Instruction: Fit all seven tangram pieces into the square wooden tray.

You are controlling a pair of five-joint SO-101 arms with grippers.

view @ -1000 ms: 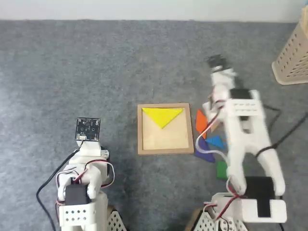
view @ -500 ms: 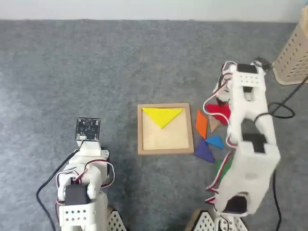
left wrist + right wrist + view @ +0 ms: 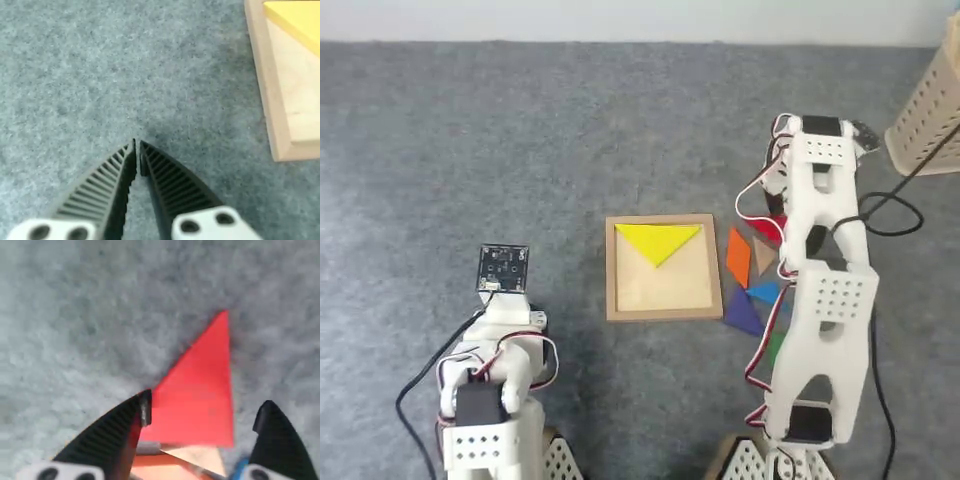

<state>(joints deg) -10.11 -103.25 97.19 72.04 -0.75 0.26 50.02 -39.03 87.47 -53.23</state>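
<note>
right gripper point(image 3: 205, 407) spread wide above red triangle point(image 3: 200, 385) | left gripper point(image 3: 136, 146) closed, empty | advice: descend level, pinch across opposite edges, lift clear

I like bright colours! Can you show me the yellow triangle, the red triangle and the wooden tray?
yellow triangle point(image 3: 657, 241), high view, its middle.
red triangle point(image 3: 202, 395), right wrist view, its middle.
wooden tray point(image 3: 663, 315), high view, near rim.
</note>
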